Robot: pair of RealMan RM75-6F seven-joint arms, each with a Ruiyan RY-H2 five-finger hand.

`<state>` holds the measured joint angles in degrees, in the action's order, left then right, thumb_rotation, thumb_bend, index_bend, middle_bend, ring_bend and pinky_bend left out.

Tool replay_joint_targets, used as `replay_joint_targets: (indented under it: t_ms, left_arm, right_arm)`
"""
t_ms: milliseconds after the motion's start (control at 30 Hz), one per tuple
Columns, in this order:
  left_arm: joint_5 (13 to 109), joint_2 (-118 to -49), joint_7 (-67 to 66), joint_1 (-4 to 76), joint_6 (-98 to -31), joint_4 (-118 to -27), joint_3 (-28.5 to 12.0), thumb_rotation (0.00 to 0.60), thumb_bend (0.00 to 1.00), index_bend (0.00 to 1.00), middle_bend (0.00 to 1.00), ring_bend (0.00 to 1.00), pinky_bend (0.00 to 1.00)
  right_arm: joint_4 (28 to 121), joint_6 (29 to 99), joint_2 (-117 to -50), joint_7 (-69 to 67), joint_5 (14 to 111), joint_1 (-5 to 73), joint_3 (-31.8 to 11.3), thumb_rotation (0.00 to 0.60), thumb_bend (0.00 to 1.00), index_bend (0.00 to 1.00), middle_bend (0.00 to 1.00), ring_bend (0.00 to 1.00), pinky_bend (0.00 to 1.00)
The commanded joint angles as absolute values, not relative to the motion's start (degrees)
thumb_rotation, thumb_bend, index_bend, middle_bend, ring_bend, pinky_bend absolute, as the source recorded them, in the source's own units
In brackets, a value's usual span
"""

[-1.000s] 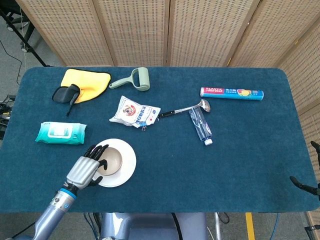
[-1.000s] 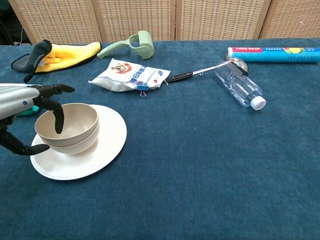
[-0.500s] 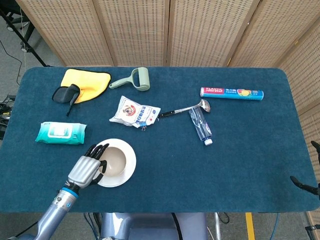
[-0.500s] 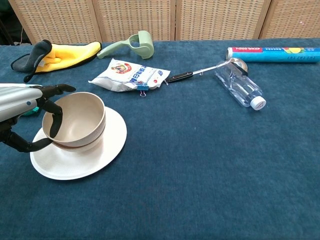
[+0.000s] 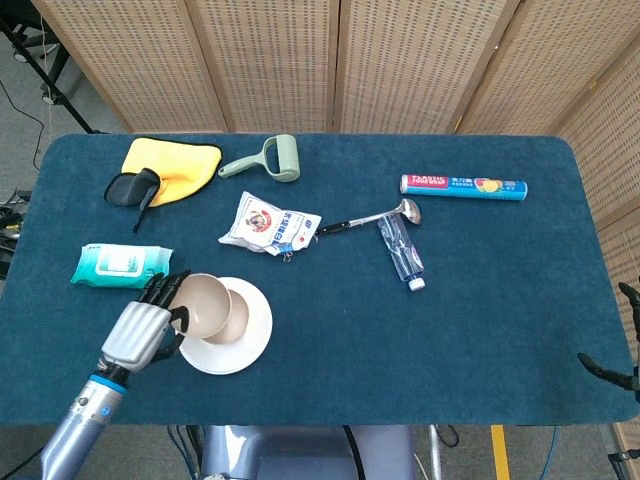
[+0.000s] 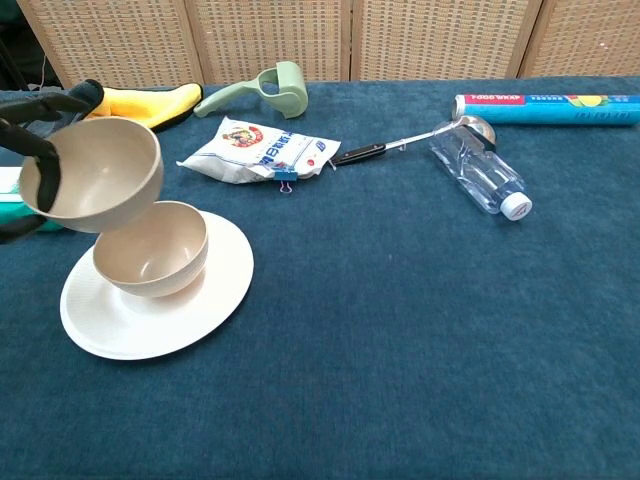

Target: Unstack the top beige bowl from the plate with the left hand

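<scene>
My left hand [image 5: 140,332] grips the top beige bowl [image 5: 198,303] by its rim and holds it in the air, tilted. In the chest view this bowl [image 6: 95,178] hangs above and to the left of the second beige bowl [image 6: 150,250], clear of it. Dark fingers [image 6: 45,180] hook over its left rim. The second bowl [image 5: 238,312] stays on the white plate [image 5: 245,350], near the table's front left. At the far right edge, off the table, only dark slivers of my right hand [image 5: 605,367] show.
A teal wipes pack [image 5: 122,265] lies just left of the lifted bowl. Behind are a yellow cloth [image 5: 178,163], a green roller [image 5: 268,160] and a snack bag [image 5: 270,225]. A ladle [image 5: 372,217], a bottle [image 5: 400,250] and a wrap box [image 5: 463,186] lie to the right.
The left hand has lifted the top bowl off the lower one and carried it up and to the left. The lower bowl and the plate stayed put.
</scene>
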<state>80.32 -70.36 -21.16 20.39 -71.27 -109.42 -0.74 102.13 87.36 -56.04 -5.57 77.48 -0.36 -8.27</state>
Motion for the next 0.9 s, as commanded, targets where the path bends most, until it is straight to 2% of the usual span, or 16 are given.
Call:
replay_joint_targets:
  t_ms: [33,133,267,567,667,733,800,900]
  left_arm:
    - [81.99,-66.83,-17.16,17.89,-73.61,-108.23,0.83,0.600,0.42,0.70,0.00,0.00,0.00]
    - [82.59,-66.43,-13.58,16.69,-73.77,-105.19,2.12,0.600,0.40,0.70,0.00,0.00,0.00]
    - [82.00,-68.10,-5.96,14.23,-73.08,-95.95,4.30,0.600,0.38,0.70,0.00,0.00,0.00]
    - [81.75,-72.02,0.00,13.69,-71.46,-87.28,3.67,0.600,0.39,0.70,0.00,0.00,0.00]
    - [81.19,-72.65,0.12,13.88,-70.56,-86.55,3.28,0.600,0.35,0.70,0.00,0.00,0.00]
    - [80.99,-72.81,0.30,14.01,-69.88,-86.36,3.26,0.600,0.27,0.67,0.00,0.00,0.00]
    - [81.03,-72.29,0.85,14.16,-69.02,-86.76,3.43,0.600,0.16,0.53,0.00,0.00,0.00]
    - [81.63,-71.09,0.98,13.82,-69.57,-87.79,3.61,0.600,0.09,0.43,0.00,0.00,0.00]
  right_arm:
    - [102.19,87.39,-56.11,-5.44,77.53,-0.36,-8.23,0.600,0.00,0.09,0.00,0.00,0.00]
    - [102.27,87.38,-56.16,-5.30,77.61,-0.34,-8.18,0.600,0.00,0.09,0.00,0.00,0.00]
    - [102.34,87.48,-56.19,-4.99,77.75,-0.39,-8.06,0.600,0.00,0.09,0.00,0.00,0.00]
    - [102.29,87.40,-56.22,-5.07,77.68,-0.34,-8.10,0.600,0.00,0.09,0.00,0.00,0.00]
    - [102.25,87.37,-56.21,-5.14,77.62,-0.33,-8.12,0.600,0.00,0.09,0.00,0.00,0.00]
    - [102.24,87.29,-56.19,-5.19,77.56,-0.33,-8.11,0.600,0.00,0.09,0.00,0.00,0.00]
    - [102.23,87.38,-56.16,-5.23,77.57,-0.35,-8.16,0.600,0.00,0.09,0.00,0.00,0.00]
    - [102.23,87.42,-56.17,-5.36,77.57,-0.35,-8.19,0.600,0.00,0.09,0.00,0.00,0.00]
